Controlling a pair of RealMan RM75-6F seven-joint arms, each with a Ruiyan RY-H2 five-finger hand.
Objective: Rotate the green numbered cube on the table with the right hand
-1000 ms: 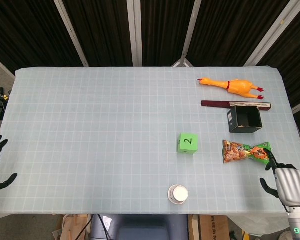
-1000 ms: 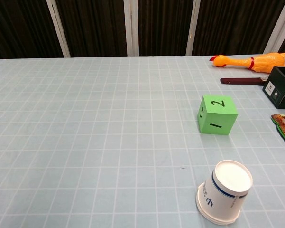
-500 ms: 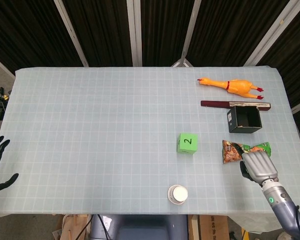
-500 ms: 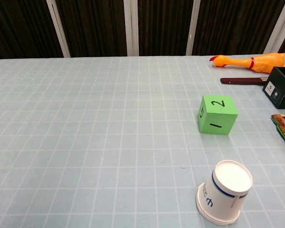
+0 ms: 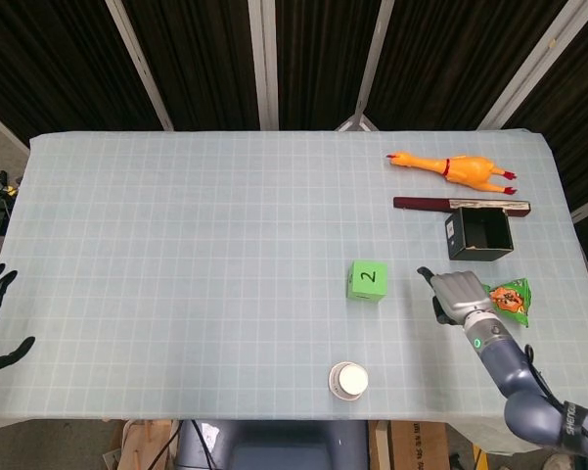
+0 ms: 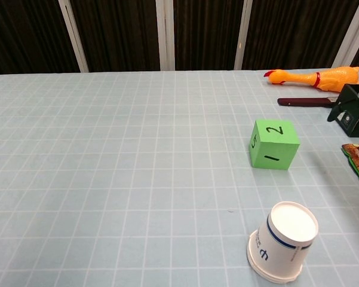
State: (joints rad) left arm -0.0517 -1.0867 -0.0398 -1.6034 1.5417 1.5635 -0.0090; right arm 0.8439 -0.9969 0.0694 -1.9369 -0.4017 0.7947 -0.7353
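Approach step: right hand (image 5: pixel 457 292), fingers apart & holding nothing, hovers near the green cube (image 5: pixel 368 280), which sits mid-bench w/ 2 up, untouched; next it needs to reach the cube, grip its sides & twist.

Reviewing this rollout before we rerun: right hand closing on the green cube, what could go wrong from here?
1. The right hand hovers over the snack packet; it may drag it along.
2. The green numbered cube sits free on the smooth table cover, so a sideways touch could slide it instead of turning it.
3. The upturned paper cup stands just in front of the cube; a wide sweep might topple it.
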